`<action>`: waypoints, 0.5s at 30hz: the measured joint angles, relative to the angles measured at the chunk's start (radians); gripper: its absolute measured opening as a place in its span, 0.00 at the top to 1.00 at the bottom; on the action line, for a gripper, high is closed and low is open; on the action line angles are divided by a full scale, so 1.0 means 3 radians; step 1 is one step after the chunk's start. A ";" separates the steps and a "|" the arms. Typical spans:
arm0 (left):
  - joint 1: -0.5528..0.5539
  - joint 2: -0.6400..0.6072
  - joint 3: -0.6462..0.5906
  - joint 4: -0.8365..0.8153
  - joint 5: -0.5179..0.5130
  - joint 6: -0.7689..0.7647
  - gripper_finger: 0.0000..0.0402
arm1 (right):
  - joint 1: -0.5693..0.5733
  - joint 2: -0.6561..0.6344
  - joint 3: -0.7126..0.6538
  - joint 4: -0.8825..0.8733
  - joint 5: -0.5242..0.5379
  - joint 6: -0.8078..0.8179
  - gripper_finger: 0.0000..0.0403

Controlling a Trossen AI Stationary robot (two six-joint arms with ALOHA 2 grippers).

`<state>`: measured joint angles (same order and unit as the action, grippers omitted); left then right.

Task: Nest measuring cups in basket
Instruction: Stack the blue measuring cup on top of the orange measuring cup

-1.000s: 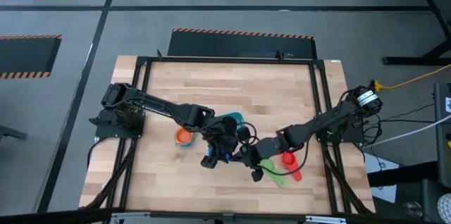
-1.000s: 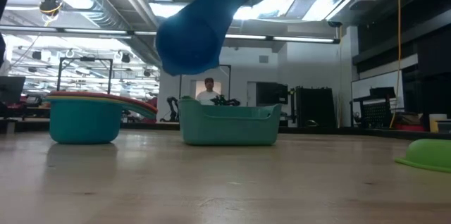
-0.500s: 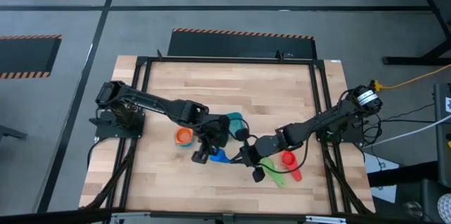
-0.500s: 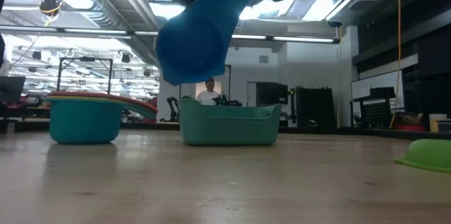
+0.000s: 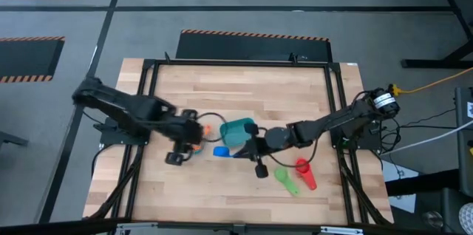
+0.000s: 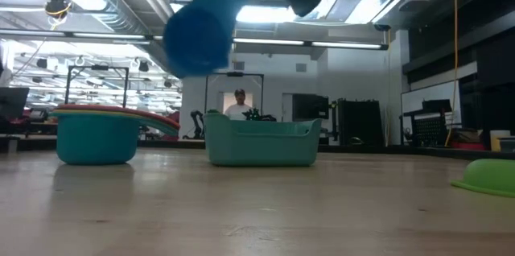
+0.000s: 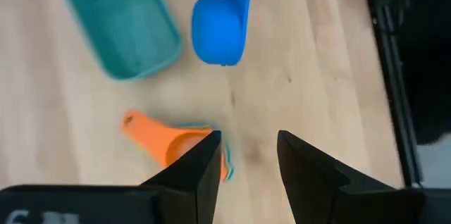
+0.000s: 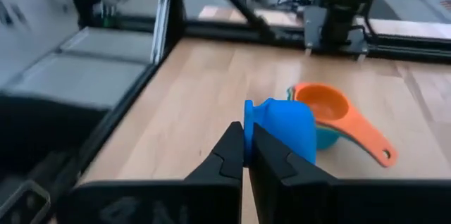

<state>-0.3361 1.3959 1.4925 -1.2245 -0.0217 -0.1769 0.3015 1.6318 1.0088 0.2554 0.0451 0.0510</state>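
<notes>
Your right gripper (image 5: 238,152) hangs above the middle of the bench (image 5: 244,87), its fingers (image 8: 232,155) pinching the flat handle of the dark blue cup (image 5: 222,151). The low view shows that cup (image 6: 197,35) raised well clear of the wood, bowl tilted. It sits just beside the teal basket (image 5: 238,133), on the side facing the bench's front edge, not over the opening. The basket stands upright near the bench's centre, its inside bare in the left wrist view (image 7: 123,30).

Your left gripper (image 5: 183,148) moves away toward the left side, fingers (image 7: 201,175) spread with a clear gap between them and holding nothing. Directly under it lies the stack of nested cups (image 5: 198,137): the orange cup (image 7: 169,143) on top, handle pointing out, with a light blue cup (image 6: 96,139) as the outer shell and thin red and yellow rims just showing along the top in the low view. That stack sits near the basket's left side, apart from it.

Near the front right corner, the green cup (image 5: 287,180) and the red cup (image 5: 304,171) lie side by side on the wood, well apart from the basket and beneath your right arm. A person (image 6: 238,105) stands far off in the room behind the bench.
</notes>
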 joint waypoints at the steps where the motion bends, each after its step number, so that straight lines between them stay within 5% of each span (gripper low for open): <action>1: -0.0093 -0.0085 0.0000 -0.0108 -0.0132 -0.0116 0.67 | -0.0039 0.0000 -0.0001 0.0062 -0.0041 0.0074 0.98; 8: -0.0801 -0.0479 -0.0193 -0.0328 -0.1020 -0.0906 0.67 | -0.0357 0.0020 -0.0001 0.0610 -0.0331 0.0461 0.98; 15: -0.1394 -0.0732 -0.0962 -0.0159 -0.1465 -0.1598 0.67 | -0.0630 0.0224 -0.0003 0.1225 -0.0663 0.0919 0.98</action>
<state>-0.7544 1.1762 1.2038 -1.2723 -0.4613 -0.6562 0.1125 1.6991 1.0080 0.6230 -0.1537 0.3268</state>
